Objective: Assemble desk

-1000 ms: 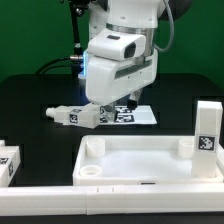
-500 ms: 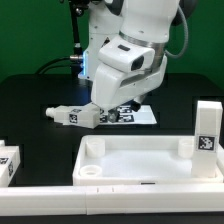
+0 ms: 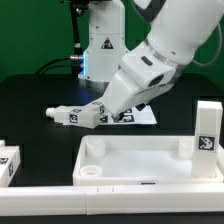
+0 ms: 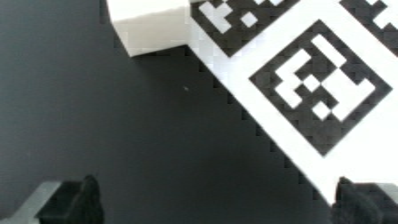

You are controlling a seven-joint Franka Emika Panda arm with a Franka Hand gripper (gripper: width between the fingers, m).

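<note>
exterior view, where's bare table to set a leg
Bare black table lies between the lying leg, the leg at the exterior view's left and the tabletop panel; also between marker board and upright leg. Crowded under the arm.

The pincer [image 3: 107, 114] hangs low over the worktop [image 3: 40, 95], by the marker board's near edge, right of the lying leg [image 3: 72, 114]. The lying leg rests flat just beside the pincer, toward the exterior view's left. The marker board lies flat just behind it in the exterior view. In the wrist view the lying leg [image 4: 151, 25] ends right at the marker board [image 4: 302, 80], ahead of the pincer [image 4: 217, 205]; whether they touch cannot be told.

The tabletop panel [image 3: 140, 165] lies on the worktop nearer the camera than the pincer. The upright leg [image 3: 207, 125] stands well apart from the pincer on the exterior view's right, by the panel's near corner. The third leg [image 3: 8, 160] lies well apart on the exterior view's left. The border rail [image 3: 40, 200] runs in front of the panel, farthest from the pincer.
</note>
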